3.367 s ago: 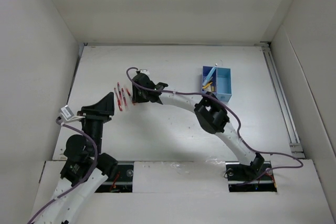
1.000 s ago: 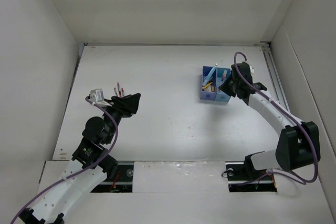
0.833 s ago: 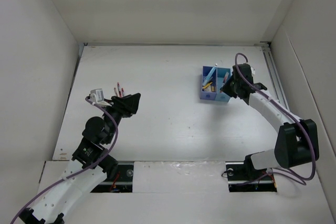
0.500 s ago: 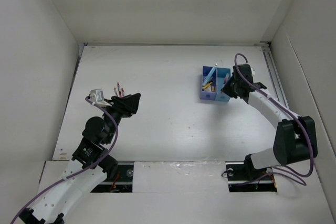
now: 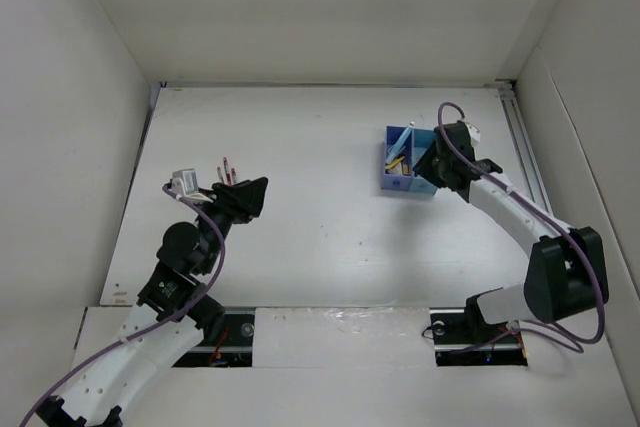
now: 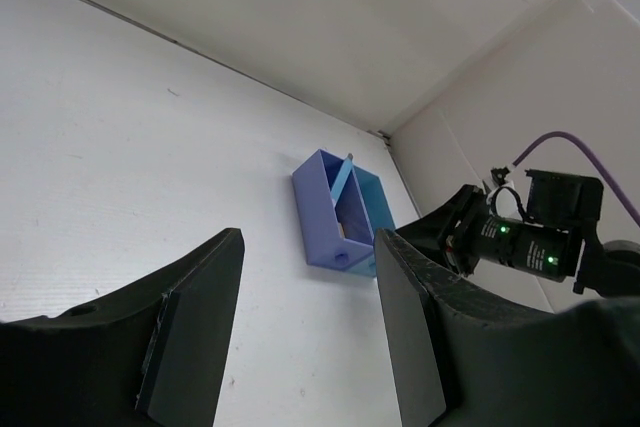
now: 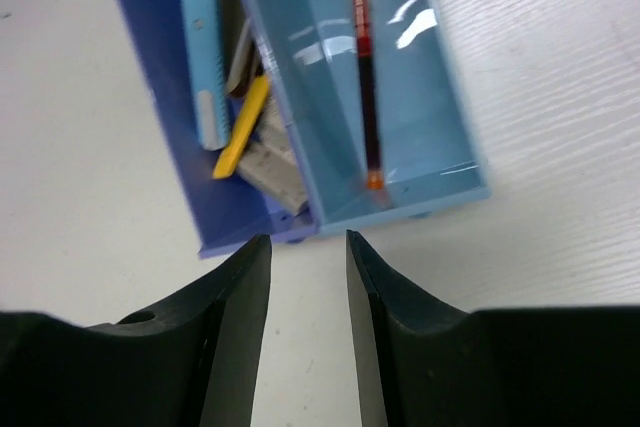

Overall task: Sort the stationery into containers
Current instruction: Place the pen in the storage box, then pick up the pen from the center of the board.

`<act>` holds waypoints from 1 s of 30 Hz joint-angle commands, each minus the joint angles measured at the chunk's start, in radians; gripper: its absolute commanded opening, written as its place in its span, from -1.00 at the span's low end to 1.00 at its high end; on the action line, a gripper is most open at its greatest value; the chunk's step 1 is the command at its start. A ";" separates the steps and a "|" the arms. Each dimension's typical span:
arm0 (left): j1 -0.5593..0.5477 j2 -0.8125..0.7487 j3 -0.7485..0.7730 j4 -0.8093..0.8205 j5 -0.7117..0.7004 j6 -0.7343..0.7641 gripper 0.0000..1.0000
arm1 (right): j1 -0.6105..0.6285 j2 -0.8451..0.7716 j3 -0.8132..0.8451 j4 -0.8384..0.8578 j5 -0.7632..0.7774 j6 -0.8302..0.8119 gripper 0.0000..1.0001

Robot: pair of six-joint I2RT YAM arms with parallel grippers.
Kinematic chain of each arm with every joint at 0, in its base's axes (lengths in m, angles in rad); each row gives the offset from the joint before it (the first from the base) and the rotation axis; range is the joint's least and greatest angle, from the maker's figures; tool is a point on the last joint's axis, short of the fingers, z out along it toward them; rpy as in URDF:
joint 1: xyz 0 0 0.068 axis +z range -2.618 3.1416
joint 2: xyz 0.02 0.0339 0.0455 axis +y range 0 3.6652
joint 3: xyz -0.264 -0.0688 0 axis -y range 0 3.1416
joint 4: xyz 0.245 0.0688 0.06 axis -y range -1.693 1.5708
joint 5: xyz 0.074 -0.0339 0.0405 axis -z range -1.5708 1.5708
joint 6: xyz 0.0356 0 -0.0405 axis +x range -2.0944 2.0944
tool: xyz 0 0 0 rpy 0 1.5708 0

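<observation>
Pen lying in box, light compartment.
Right gripper at box, slightly parted, empty; left gripper wide apart, empty.

A robot test cell, lab-like: a bare white worktop boxed in by plain white walls, with cabled robot arms bolted along its near edge.
</observation>
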 commanded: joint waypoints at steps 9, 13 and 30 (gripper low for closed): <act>-0.003 0.003 0.022 0.034 -0.081 -0.009 0.03 | 0.304 -0.054 0.070 0.098 0.073 0.062 -0.99; -0.003 -0.058 0.011 0.011 -0.124 -0.032 0.03 | 0.449 0.054 0.145 0.133 0.073 0.071 -1.00; -0.003 -0.334 -0.024 -0.035 -0.166 -0.062 0.03 | 0.860 0.734 0.817 0.003 0.223 0.062 -0.56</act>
